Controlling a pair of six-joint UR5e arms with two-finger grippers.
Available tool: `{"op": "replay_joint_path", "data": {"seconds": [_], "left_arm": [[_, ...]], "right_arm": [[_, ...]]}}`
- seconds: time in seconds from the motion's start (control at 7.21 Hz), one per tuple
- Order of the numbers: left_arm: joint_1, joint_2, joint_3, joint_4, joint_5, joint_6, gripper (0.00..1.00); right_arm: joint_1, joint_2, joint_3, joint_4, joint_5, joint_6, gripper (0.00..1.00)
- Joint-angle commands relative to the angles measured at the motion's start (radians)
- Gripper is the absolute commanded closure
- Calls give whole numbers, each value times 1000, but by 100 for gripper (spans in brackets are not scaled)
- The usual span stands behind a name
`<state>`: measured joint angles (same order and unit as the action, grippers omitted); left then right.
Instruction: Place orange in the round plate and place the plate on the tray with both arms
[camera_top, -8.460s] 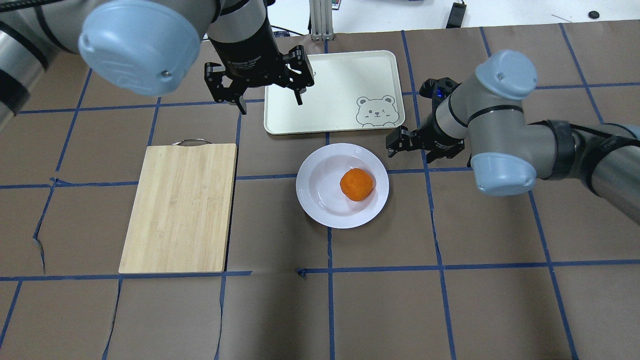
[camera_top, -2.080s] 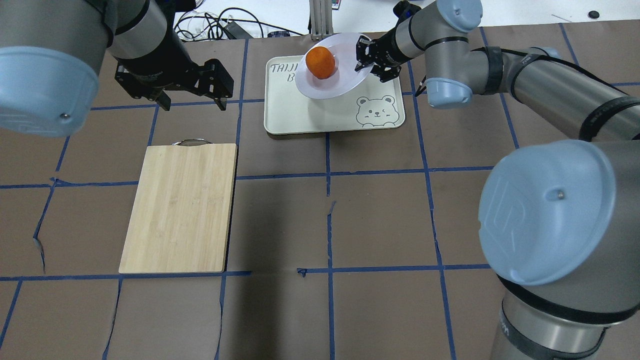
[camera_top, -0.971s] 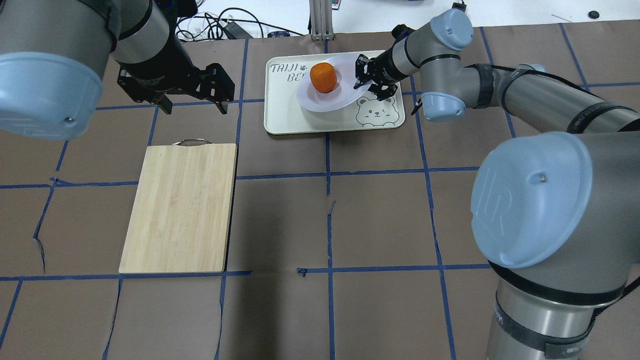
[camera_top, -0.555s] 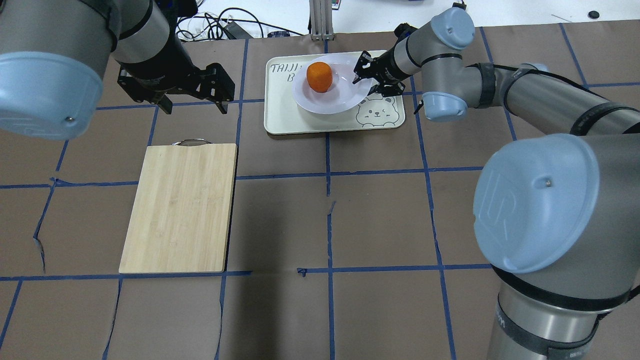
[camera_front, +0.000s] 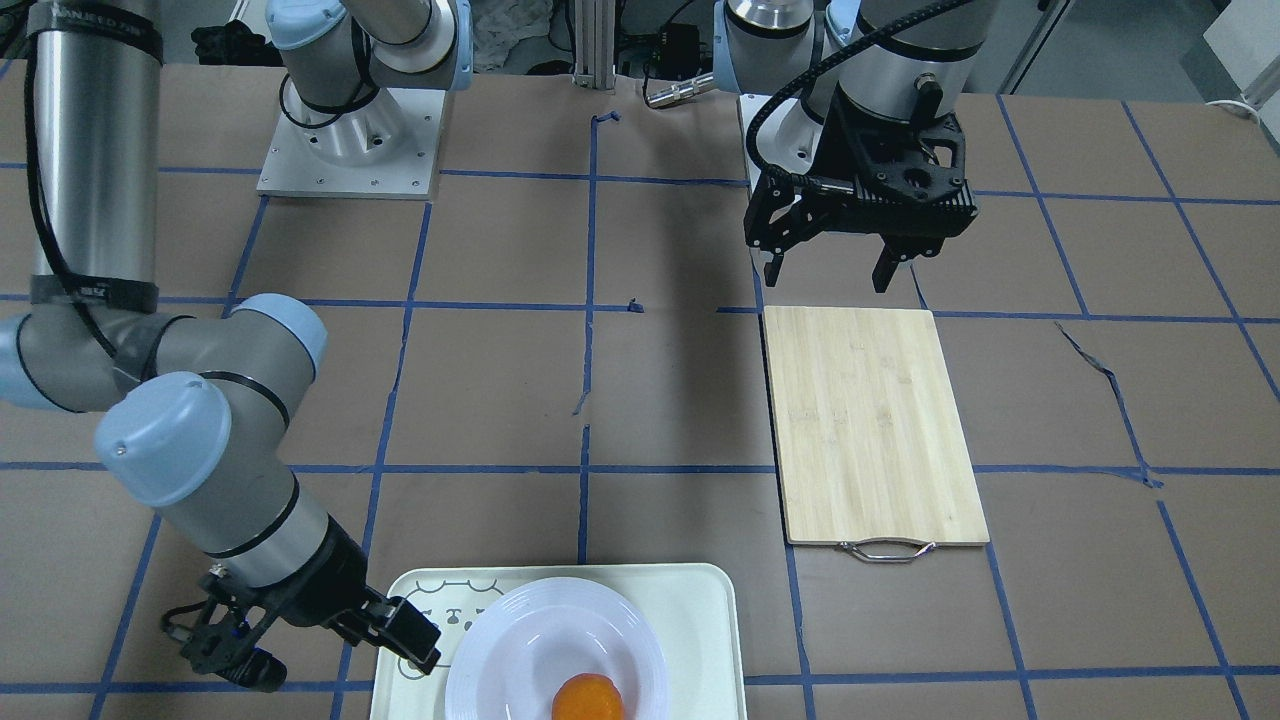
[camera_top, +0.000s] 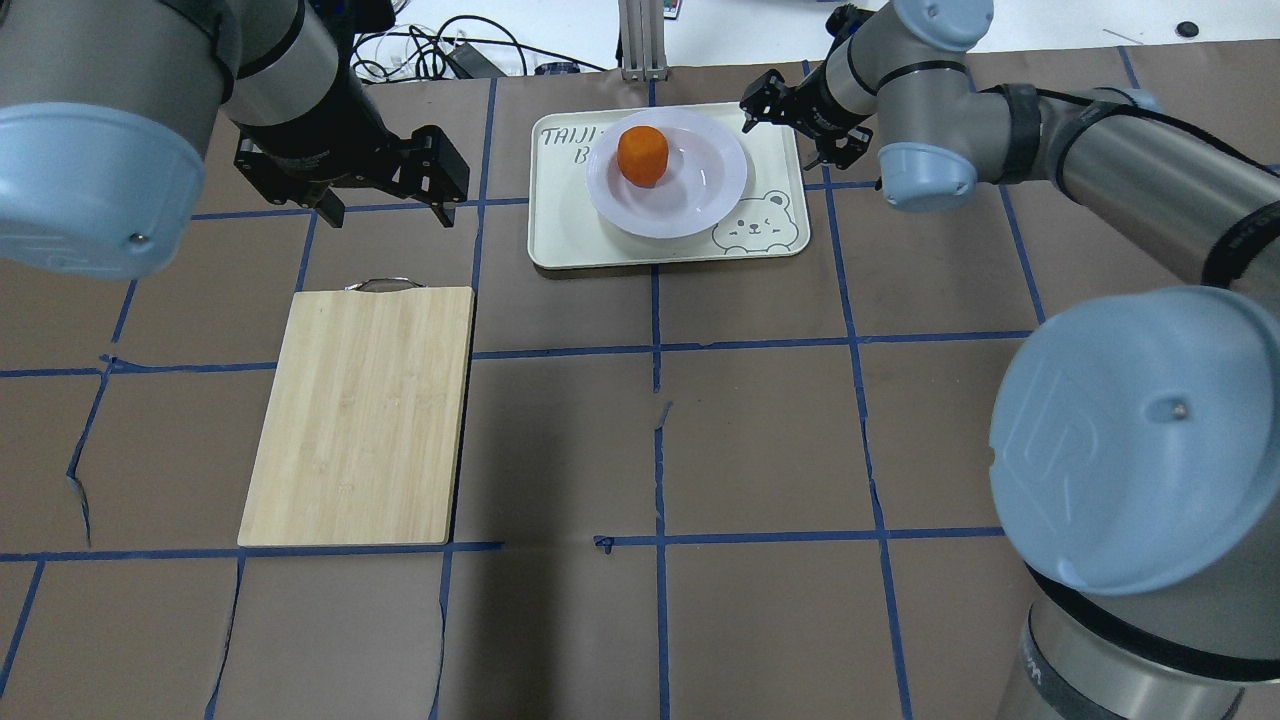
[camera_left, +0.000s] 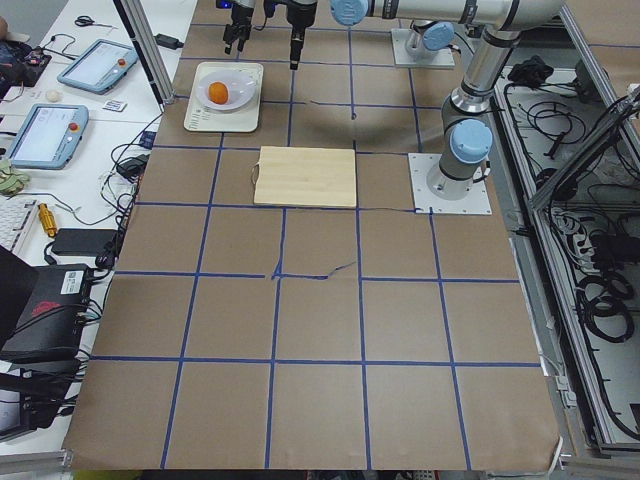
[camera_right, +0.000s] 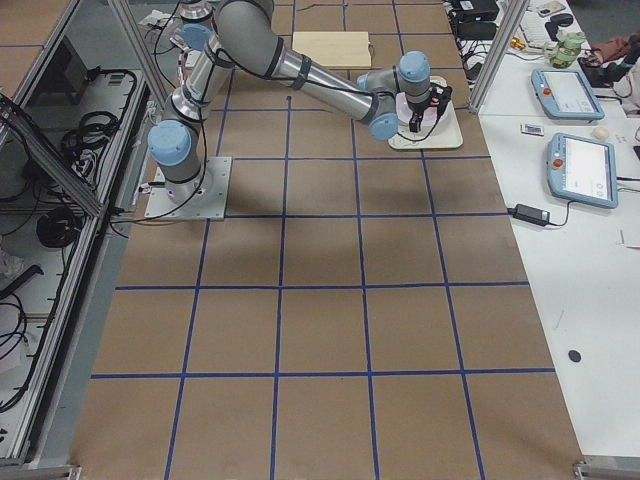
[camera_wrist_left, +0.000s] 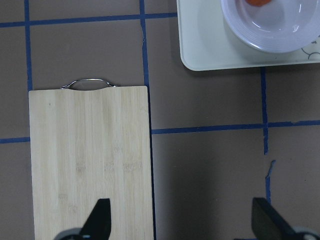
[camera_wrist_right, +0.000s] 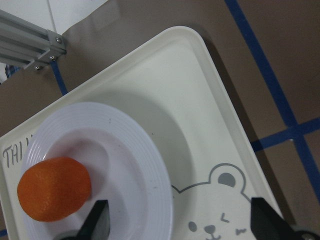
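The orange lies in the left half of the round plate. That plate rests flat on the tray, left of the bear drawing. In the right wrist view the orange, the plate and the tray lie below the camera. My right gripper hovers open at the tray's far right corner, clear of the plate's rim. My left gripper hangs open and empty left of the tray, above the table and the far end of the board.
A wooden cutting board with a metal handle lies at the left on the brown table. An aluminium post and cables stand just behind the tray. Tablets lie on the white bench beyond the table.
The right gripper has let go of the plate's rim and drawn back to the right. The plate, tilted before, now lies flat on the tray. The left arm has moved to the left.
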<state>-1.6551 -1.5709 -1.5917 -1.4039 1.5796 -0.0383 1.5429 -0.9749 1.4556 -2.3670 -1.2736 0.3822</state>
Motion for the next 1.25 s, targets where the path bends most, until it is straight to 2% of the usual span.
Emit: {"op": "replay_joint_path", "data": {"seconds": [0.0, 0.28, 0.55, 0.83, 0.97, 1.11], "left_arm": [[0, -1, -1, 40, -1, 2, 0], [0, -4, -1, 60, 0, 0, 0], [0, -6, -2, 60, 0, 0, 0], [0, -6, -1, 60, 0, 0, 0], [1, -6, -2, 60, 0, 0, 0], [0, -6, -2, 60, 0, 0, 0]], "right_arm": [[-41, -146, -26, 313, -99, -225, 0], [-21, -327, -53, 605, -249, -281, 0], [-4, -479, -46, 802, -253, -298, 0], [8, -579, -26, 835, -262, -464, 0], [8, -571, -26, 821, -335, -491, 0], [8, -550, -20, 821, -345, -483, 0]]}}
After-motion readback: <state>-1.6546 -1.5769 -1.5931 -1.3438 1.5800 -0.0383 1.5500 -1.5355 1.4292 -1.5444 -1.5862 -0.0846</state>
